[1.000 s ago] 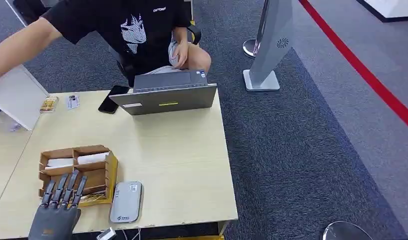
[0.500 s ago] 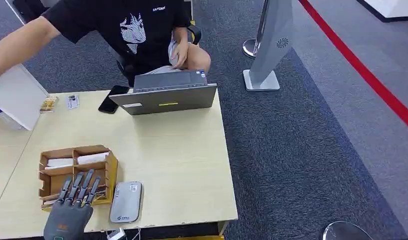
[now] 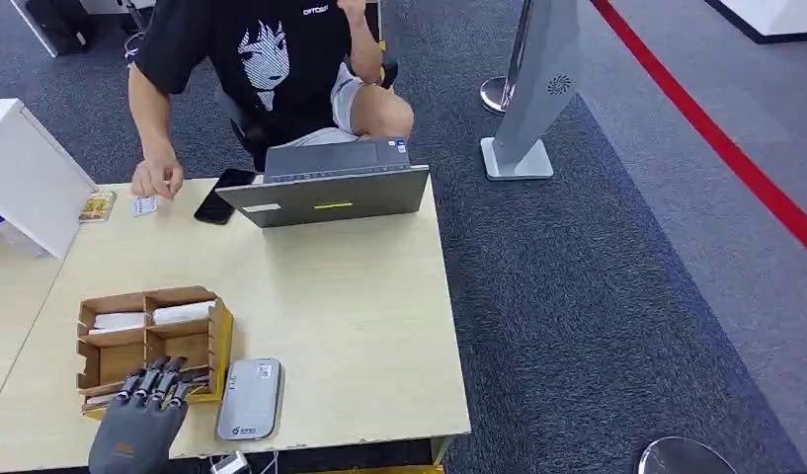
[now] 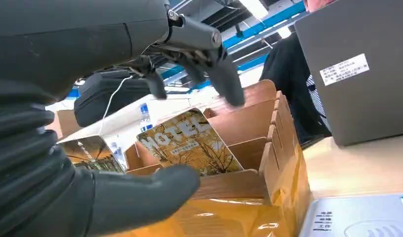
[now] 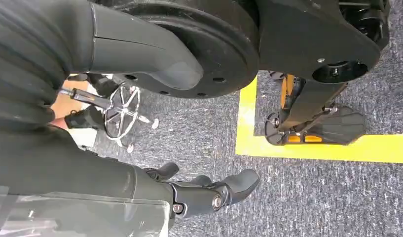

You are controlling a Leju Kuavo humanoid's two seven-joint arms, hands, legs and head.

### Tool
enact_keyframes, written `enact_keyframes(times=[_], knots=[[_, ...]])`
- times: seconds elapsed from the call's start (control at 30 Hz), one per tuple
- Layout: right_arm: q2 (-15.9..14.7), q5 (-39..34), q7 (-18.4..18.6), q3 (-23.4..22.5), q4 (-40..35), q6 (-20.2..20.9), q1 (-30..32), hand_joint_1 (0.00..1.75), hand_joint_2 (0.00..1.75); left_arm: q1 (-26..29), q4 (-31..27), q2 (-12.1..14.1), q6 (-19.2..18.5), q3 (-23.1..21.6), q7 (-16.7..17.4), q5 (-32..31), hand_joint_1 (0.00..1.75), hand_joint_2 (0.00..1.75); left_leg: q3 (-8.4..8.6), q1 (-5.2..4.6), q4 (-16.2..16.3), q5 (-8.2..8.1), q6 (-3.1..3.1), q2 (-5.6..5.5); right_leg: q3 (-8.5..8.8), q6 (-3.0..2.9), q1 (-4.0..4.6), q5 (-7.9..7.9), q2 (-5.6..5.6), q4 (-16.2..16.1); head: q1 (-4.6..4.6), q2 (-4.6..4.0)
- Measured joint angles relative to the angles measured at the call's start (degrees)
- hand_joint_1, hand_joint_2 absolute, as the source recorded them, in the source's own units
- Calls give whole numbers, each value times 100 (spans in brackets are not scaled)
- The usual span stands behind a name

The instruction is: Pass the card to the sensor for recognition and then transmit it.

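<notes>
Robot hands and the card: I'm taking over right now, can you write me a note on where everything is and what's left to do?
Left hand: open, fingers curled over the near slot of the wooden box, thumb and fingers either side of the card, not yet gripping.
Right hand: hanging by the robot's side over the carpet, holding nothing.
Card: upright in the box, reads HOTEL.
Sensor: flat on the table, just right of the box.
Done: reach to the card.
Left: grip, lift, hold it over the sensor, then pass it on.
</notes>
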Motion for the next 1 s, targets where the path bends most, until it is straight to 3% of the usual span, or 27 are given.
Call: enact_keyframes(times=[0.77,0.9,1.0], knots=[[0,13,0,-11,0,0,-1,0,175,16,0,70,35,-37,35,37,175,175,0,0,0,0,0,0,0,0,0,0,0,0,0,0],[0,61,0,-18,0,0,-2,0,175,20,-94,76,282,-37,37,122,175,175,0,0,0,0,0,-1,0,0,0,0,-1,0,0,0],[0,142,6,-24,0,2,-5,0,175,-3,-475,79,446,-35,-13,63,175,175,0,0,0,1,-1,-1,0,0,0,0,-2,0,0,0]])
